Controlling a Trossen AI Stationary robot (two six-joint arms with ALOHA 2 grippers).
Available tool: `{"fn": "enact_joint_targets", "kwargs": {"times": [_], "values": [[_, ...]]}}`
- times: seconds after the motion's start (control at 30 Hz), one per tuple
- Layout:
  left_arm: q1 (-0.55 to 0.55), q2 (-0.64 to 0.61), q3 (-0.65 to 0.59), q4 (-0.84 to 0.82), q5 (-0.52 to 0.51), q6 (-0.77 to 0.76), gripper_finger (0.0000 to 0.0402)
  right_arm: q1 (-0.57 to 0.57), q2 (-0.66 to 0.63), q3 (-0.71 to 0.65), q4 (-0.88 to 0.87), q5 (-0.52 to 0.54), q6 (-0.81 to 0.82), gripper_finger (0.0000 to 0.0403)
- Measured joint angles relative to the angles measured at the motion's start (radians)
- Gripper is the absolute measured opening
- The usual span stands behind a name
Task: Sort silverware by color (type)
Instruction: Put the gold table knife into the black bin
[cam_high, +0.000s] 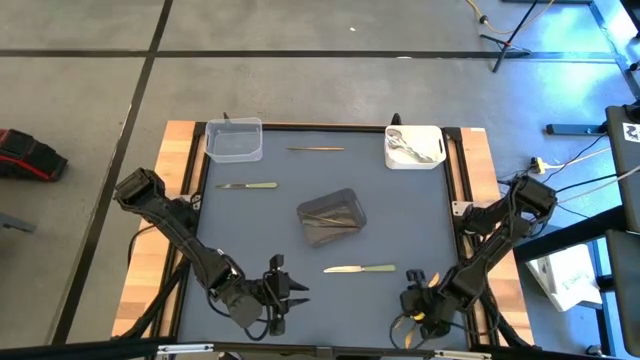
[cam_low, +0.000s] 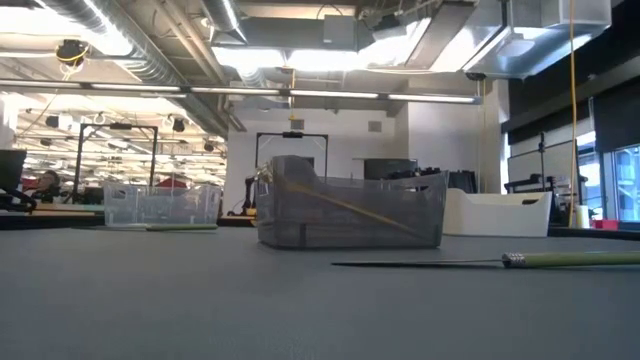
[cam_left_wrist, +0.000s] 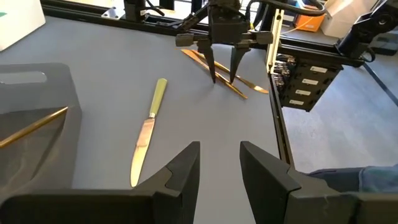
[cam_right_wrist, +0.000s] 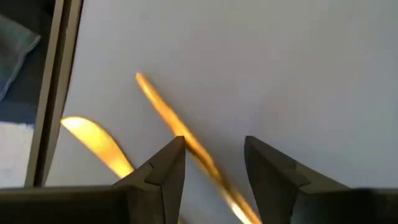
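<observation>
My right gripper (cam_left_wrist: 224, 78) stands open near the table's front right, pointing down over two thin gold pieces (cam_left_wrist: 239, 87). In its wrist view one gold piece (cam_right_wrist: 171, 121) runs between its fingers and a gold knife blade (cam_right_wrist: 99, 143) lies beside them; I cannot tell whether they touch. My left gripper (cam_high: 285, 290) waits open at the front left. A green-handled knife (cam_high: 360, 268) lies flat between the two arms. Another knife (cam_high: 247, 185) and a gold piece (cam_high: 316, 149) lie farther back.
A dark grey tub (cam_high: 332, 217) holding gold pieces stands mid-table. A clear tub (cam_high: 233, 140) sits at the far left. A white tub (cam_high: 414, 146) with silver spoons sits at the far right. The mat's raised frame (cam_high: 455, 215) runs close to my right arm.
</observation>
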Motion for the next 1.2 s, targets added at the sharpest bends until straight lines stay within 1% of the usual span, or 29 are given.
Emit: {"fn": "enact_joint_targets", "kwargs": {"times": [0.13,0.2,0.33,0.43,0.53,0.57,0.7,0.83,1.1,1.2], "values": [[0.000,0.000,0.000,0.000,0.001,0.000,0.0109,-0.042,0.000,0.018,0.000,-0.005,-0.045,0.0154],[0.000,0.000,0.000,0.000,0.000,0.000,0.0109,-0.060,0.000,0.034,-0.020,-0.046,-0.064,0.0154],[0.000,0.000,0.000,0.000,0.001,-0.002,0.0109,-0.085,0.000,0.104,-0.162,-0.140,-0.088,0.0154],[0.000,0.000,0.000,0.000,0.001,-0.007,0.0109,-0.082,-0.001,0.153,-0.271,-0.177,-0.078,0.0154],[0.000,0.000,0.000,0.000,0.001,-0.007,0.0109,-0.065,-0.001,0.164,-0.293,-0.208,-0.026,0.0154],[0.000,0.000,0.000,0.000,0.001,-0.007,0.0109,-0.054,-0.001,0.164,-0.288,-0.205,-0.023,0.0154],[0.000,0.000,0.000,-0.001,0.001,-0.003,0.0109,-0.015,-0.002,0.139,-0.275,-0.127,-0.022,0.0154],[0.000,0.000,0.000,-0.002,0.001,-0.003,0.0109,0.010,-0.002,0.113,-0.255,-0.073,-0.022,0.0154],[0.000,0.000,0.000,-0.009,0.002,0.001,0.0109,0.009,-0.002,0.021,-0.111,-0.069,-0.022,0.0154],[0.000,0.000,0.000,-0.010,0.002,0.001,0.0109,0.009,-0.003,0.002,-0.095,-0.054,-0.020,0.0143]]}}
